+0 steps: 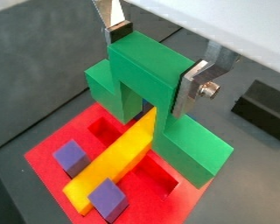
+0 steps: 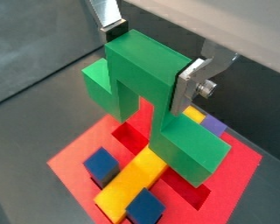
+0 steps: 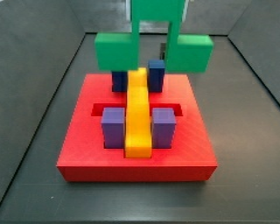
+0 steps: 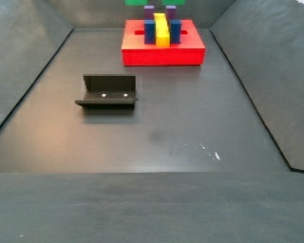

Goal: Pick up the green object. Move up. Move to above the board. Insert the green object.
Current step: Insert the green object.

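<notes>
Gripper (image 1: 154, 59) first, as the wrist views show it: its silver fingers (image 1: 202, 80) are clamped on the raised cube of the green object (image 1: 149, 92), one plate on each side, so the jaws stand only as far apart as that cube is wide. The piece hangs with its two legs pointing down at the board (image 1: 55, 149), straddling the yellow bar (image 1: 119, 159) that runs along the board's middle. Purple blocks (image 1: 70, 157) sit on either side of the bar in one wrist view; in the other, blue blocks (image 2: 101, 163) flank the same bar (image 2: 136, 178) on the red board (image 2: 78, 157), and the gripper (image 2: 154, 57) holds the green object (image 2: 149, 92) the same way.

In a side view the green object (image 3: 152, 51) hovers over the board's (image 3: 136, 162) middle, between the blue and purple blocks, though whether its legs touch the board is hard to tell.

The wider side view shows the board (image 4: 163, 53) well beyond the fixture (image 4: 107, 93) on the dark floor (image 4: 155, 133), the green piece (image 4: 152, 3) barely showing at the frame's edge.
</notes>
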